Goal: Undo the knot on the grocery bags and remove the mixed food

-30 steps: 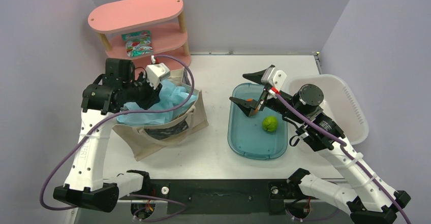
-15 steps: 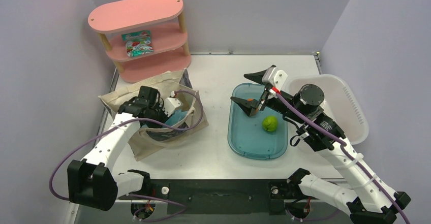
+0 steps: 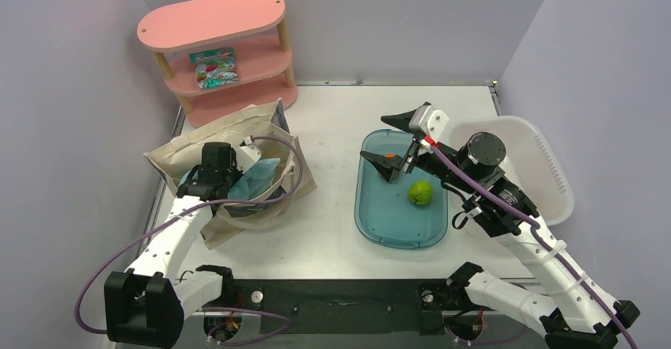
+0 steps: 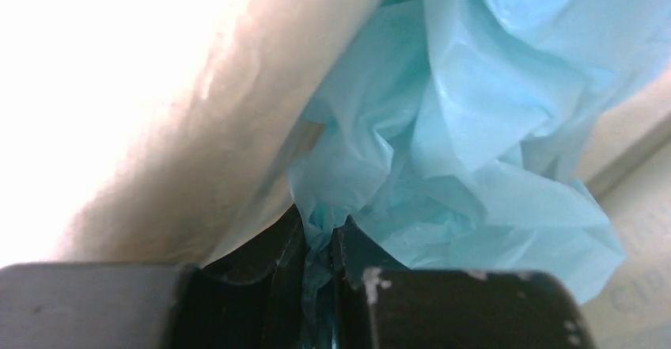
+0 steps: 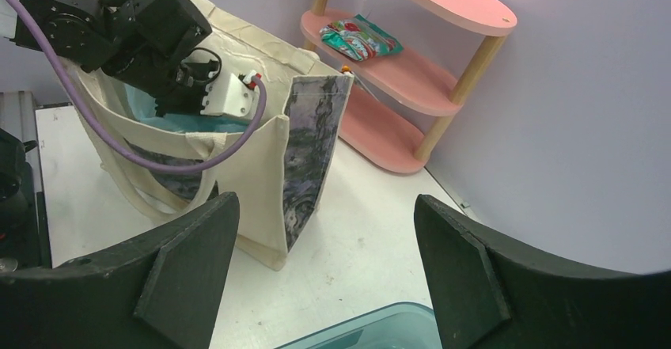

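Note:
The light blue grocery bag lies crumpled inside the beige canvas tote. My left gripper reaches down into the tote. In the left wrist view it is shut on a thin twist of the blue plastic. No knot shows. A round green fruit rests in the teal tub. A printed snack packet lies on the pink shelf's middle level. My right gripper hangs open over the tub's far end, with nothing between its fingers.
The pink three-level shelf stands at the back left, just behind the tote. A white plastic basket sits at the right edge behind my right arm. The left arm's purple cable loops over the tote's mouth.
My left gripper came down from above the tote into it, and the blue bag sank inside with it. The tote's far wall now stands taller. The right arm stayed put.

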`<state>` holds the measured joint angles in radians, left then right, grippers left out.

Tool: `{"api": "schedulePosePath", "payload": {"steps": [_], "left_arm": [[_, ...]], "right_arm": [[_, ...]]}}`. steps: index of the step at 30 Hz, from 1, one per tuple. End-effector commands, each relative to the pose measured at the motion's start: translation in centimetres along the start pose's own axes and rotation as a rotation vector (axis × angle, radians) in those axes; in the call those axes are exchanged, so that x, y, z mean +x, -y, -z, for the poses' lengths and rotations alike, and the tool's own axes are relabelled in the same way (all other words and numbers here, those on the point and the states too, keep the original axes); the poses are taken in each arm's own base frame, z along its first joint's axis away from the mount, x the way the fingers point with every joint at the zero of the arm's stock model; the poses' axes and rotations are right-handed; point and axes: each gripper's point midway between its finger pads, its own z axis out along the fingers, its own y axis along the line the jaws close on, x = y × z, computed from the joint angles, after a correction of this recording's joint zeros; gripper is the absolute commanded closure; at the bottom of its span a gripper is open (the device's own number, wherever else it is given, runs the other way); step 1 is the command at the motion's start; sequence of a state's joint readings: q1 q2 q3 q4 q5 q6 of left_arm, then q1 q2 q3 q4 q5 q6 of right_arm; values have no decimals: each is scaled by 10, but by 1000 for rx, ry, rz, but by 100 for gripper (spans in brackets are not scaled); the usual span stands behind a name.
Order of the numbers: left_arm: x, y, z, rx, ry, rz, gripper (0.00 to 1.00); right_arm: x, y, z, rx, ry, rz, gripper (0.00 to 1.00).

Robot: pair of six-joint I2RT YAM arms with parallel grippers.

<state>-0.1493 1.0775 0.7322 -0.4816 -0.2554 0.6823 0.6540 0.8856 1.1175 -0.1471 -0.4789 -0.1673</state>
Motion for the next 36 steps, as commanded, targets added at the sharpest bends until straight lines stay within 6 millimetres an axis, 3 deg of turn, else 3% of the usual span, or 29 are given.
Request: {"api": "schedulePosePath", "payload": {"steps": [1,4,6,7,9,14,24,32,36], "left_arm": [[3,-55,2,-244,-27,8,88],[22,-65,-1,-249,-73,-6,77],[28,-75,3,-250,-56,2,62],[25,-75,4,-226,-28,-4,55],[18,-75,12,-183,6,1,52],[-6,-60,40,-4,87,29,51],[-50,-57,93,172,222,106,49],[-87,-85,125,151,324,215,44],[-115,-98,147,165,415,288,42]], "right_arm": [[-10,3,-1,7,33,1,23],[-10,3,2,9,26,13,23],[-9,4,4,15,23,18,23],[-10,3,5,15,24,19,23],[-9,3,6,16,21,18,23],[-10,3,4,12,23,20,23],[-14,3,3,3,30,22,23],[-13,2,3,4,28,9,23],[-11,3,2,6,24,-7,23]]}}
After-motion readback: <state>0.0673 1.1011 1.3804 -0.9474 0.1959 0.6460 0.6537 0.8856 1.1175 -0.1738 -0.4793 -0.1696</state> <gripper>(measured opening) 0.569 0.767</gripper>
